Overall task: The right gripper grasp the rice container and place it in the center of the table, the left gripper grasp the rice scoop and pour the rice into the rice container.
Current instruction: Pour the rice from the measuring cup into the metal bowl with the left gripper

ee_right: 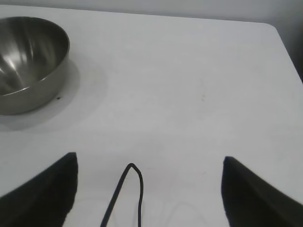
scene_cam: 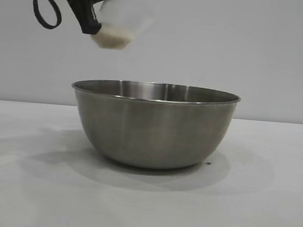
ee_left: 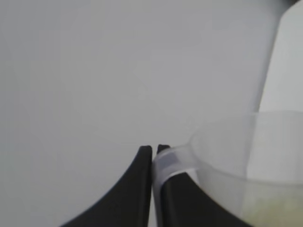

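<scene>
The steel rice container (scene_cam: 153, 124) stands upright in the middle of the white table (scene_cam: 270, 209). My left gripper (scene_cam: 90, 20) is high above the container's left rim, shut on the loop handle of the clear rice scoop (scene_cam: 120, 20). White rice (scene_cam: 111, 38) lies in the scoop's lower end. In the left wrist view the gripper (ee_left: 154, 151) pinches the handle and the scoop (ee_left: 236, 161) sits beside it. My right gripper (ee_right: 149, 161) is open and empty over bare table, away from the container (ee_right: 28, 61).
A thin black cable loop (ee_right: 128, 194) hangs between the right gripper's fingers. A black cable loop (scene_cam: 46, 11) hangs under the left arm. The table's far edge and corner (ee_right: 272, 28) show in the right wrist view.
</scene>
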Robot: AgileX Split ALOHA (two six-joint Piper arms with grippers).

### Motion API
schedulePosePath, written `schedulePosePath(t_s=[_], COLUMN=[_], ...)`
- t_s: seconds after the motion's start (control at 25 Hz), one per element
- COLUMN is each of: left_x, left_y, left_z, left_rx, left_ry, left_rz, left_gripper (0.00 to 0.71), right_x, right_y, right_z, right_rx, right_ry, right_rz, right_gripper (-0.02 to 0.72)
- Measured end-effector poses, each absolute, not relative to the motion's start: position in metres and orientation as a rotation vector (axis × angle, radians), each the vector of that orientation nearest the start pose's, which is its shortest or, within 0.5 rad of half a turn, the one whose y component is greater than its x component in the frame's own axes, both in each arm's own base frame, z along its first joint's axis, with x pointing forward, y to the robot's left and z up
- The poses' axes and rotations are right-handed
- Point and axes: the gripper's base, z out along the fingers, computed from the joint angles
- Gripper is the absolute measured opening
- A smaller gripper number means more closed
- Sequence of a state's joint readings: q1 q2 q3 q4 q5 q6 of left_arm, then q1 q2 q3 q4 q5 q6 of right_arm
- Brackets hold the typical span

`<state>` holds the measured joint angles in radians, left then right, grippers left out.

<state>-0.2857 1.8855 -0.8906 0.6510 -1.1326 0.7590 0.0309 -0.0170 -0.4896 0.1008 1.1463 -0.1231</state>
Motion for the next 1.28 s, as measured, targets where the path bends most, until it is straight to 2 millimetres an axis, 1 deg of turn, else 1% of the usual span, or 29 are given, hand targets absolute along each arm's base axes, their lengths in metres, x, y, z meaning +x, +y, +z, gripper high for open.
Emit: schedulePosePath(t_s=[0.24, 0.48, 0.72, 0.92, 1.08, 1.28], left_x=[0.328, 0.321, 0.319, 0.318, 0.319, 0.321], left_y=[-0.178, -0.19, -0.193, -0.193, -0.194, -0.195], left_z=[0.204, 0.2, 0.194, 0.189, 0.176, 0.165], left_rx=[1.371, 1.488, 1.589, 1.686, 1.744, 1.777], left_ry=[0.565, 0.402, 0.259, 0.082, -0.094, -0.236], left_rz=[0.337, 0.444, 0.568, 0.712, 0.843, 0.941], left_gripper=[0.0, 0.0, 0.0, 0.0, 0.0, 0.0], right_x=[-0.011, -0.011, -0.011, -0.011, -0.011, -0.011], right_y=[0.008, 0.008, 0.008, 0.008, 0.008, 0.008], right_z=[0.268, 0.268, 0.268, 0.268, 0.268, 0.268], right_rx=[-0.173, -0.173, -0.173, -0.173, -0.173, -0.173], right_ry=[2.112, 2.112, 2.112, 2.112, 2.112, 2.112], right_rz=[0.067, 0.067, 0.067, 0.067, 0.067, 0.067], right_gripper=[0.566, 0.566, 0.566, 0.566, 0.566, 0.566])
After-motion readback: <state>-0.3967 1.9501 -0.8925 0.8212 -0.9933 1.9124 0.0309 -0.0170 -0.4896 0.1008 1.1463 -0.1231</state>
